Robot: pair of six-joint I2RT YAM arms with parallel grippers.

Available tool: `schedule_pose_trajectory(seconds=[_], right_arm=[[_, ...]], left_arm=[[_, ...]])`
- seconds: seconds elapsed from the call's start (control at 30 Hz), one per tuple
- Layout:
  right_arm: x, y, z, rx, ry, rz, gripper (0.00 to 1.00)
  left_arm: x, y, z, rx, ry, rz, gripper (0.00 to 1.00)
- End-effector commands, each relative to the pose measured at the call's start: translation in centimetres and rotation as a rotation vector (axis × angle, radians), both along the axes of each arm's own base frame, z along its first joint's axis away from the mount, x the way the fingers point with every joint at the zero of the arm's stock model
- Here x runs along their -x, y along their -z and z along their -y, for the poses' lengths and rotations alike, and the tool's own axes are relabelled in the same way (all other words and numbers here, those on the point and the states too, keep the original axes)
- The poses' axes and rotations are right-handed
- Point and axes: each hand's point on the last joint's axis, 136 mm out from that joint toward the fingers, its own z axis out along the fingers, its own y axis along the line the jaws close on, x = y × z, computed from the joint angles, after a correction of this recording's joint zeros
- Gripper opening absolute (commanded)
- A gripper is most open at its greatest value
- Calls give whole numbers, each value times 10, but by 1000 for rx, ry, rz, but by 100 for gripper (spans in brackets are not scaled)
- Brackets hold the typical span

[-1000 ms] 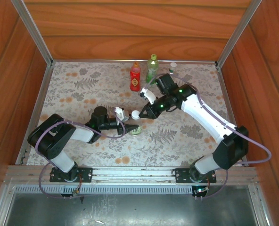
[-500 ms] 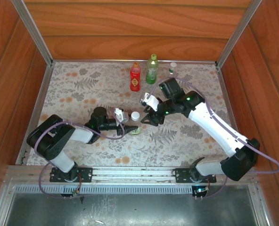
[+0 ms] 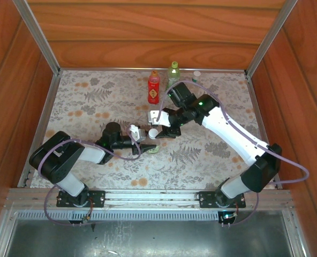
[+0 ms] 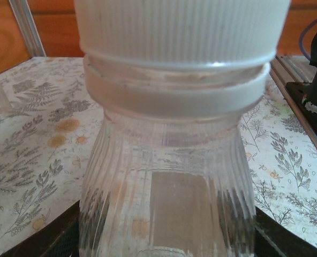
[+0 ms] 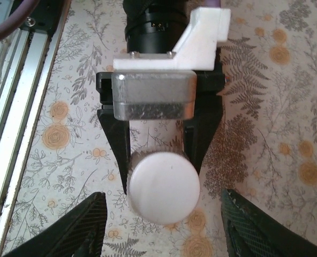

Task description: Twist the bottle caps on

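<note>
White ribbed cap (image 4: 182,29) sits on the clear bottle (image 4: 166,214) at mid-table, which the left gripper (image 3: 146,140) clamps by its fluted body. Above it hovers the right gripper (image 5: 166,227), fingers spread clear of the cap. The red bottle (image 3: 153,88) has a yellow mark, too small to read.

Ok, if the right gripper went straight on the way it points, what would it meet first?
The white cap on the clear bottle held by the left gripper. The right gripper has its jaws open either side of it. How far off the cap is, is hard to judge.
</note>
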Motion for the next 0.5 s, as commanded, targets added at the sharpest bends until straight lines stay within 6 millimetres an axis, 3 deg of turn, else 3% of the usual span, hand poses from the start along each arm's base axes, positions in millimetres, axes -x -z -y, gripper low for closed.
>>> schedule_pose_trajectory(seconds=[0.0,0.2,0.37,0.47], right_arm=[[14,2,-3,20,-91,-31,59],[18,16,-2,78,-102,-87,56],[14,14,-5,72,-80,-86,44],[12,19,-4,86,-72,-80,45]], left_arm=[[8,19,-7,-53,13,-42,57],[10,19,-7,-53,16,-44,57],[9,18,-7,-53,9,-41,57],[9,17,-8,-51,8,-36,57]])
